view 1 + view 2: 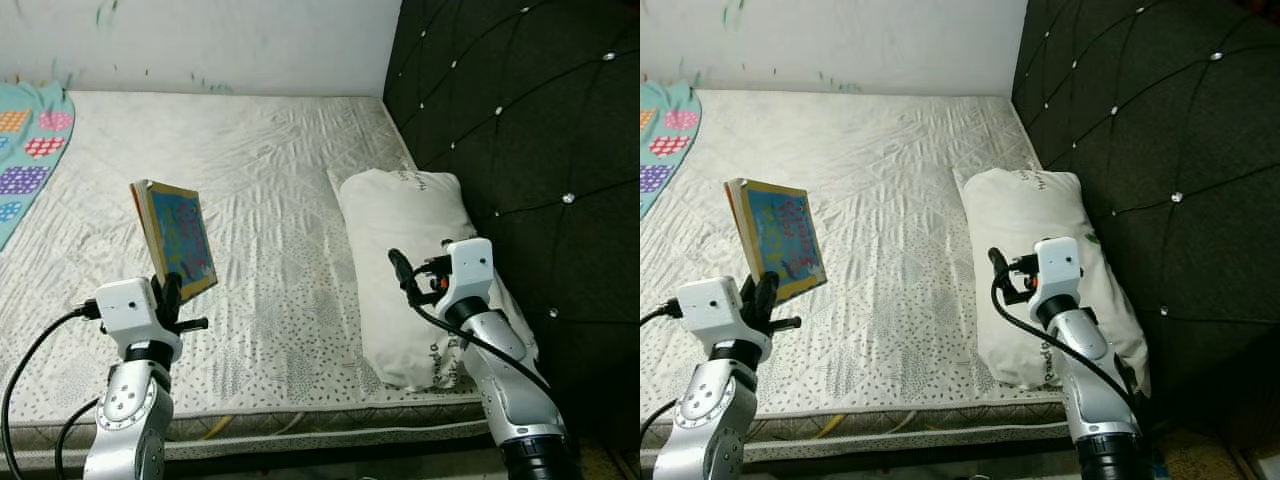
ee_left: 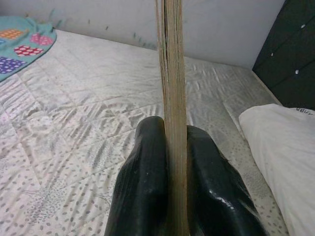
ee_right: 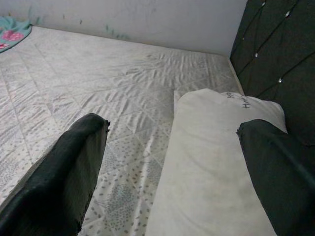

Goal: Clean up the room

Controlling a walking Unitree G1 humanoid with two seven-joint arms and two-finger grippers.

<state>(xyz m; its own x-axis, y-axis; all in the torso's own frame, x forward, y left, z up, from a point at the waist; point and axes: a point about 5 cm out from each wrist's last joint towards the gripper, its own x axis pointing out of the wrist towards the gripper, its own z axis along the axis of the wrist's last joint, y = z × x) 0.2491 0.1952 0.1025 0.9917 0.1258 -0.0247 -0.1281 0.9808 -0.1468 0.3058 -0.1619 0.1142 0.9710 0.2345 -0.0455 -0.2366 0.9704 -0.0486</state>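
Book lifted over the bed

Left claw [image 1: 170, 290] grips a book [image 1: 178, 236] at lower left, hiding its bottom edge; right claw [image 3: 172, 172] hangs released above the pillow [image 1: 405, 250], blanket [image 1: 25, 150] cut off upper left.

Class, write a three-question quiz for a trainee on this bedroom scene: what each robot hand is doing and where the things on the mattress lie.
1. True or false: the left hand is shut on the thin colourful picture book, held upright above the pale quilted mattress.
2. The open right hand hovers over: A) the white pillow; B) the teal patterned blanket; C) the black tufted headboard.
3. Fill in: the pillow lies beside the ____.

Key: 1 true; 2 A; 3 headboard.
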